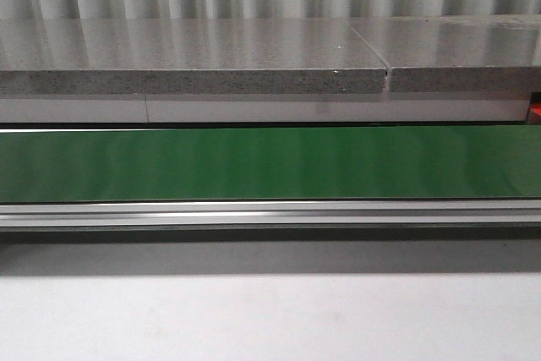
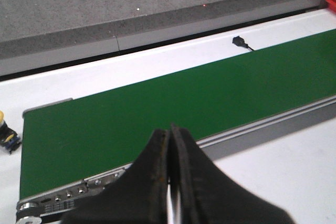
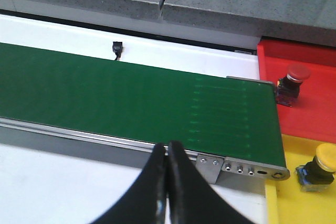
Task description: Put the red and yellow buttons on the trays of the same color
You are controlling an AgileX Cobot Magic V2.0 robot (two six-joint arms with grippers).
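Both hands pressed together, holding nothing: left hand (image 2: 170,182) and right hand (image 3: 167,182) hover at the near edge of the green belt (image 1: 270,162). Red button (image 3: 292,82) sits on red tray (image 3: 310,114), yellow button (image 3: 320,166) on yellow tray (image 3: 294,203), past belt's end.

Left gripper (image 2: 171,135) fingers pressed together over green belt (image 2: 173,103), yellow button (image 2: 6,132) just off the belt's end, black plug (image 2: 239,40) beside the far edge.
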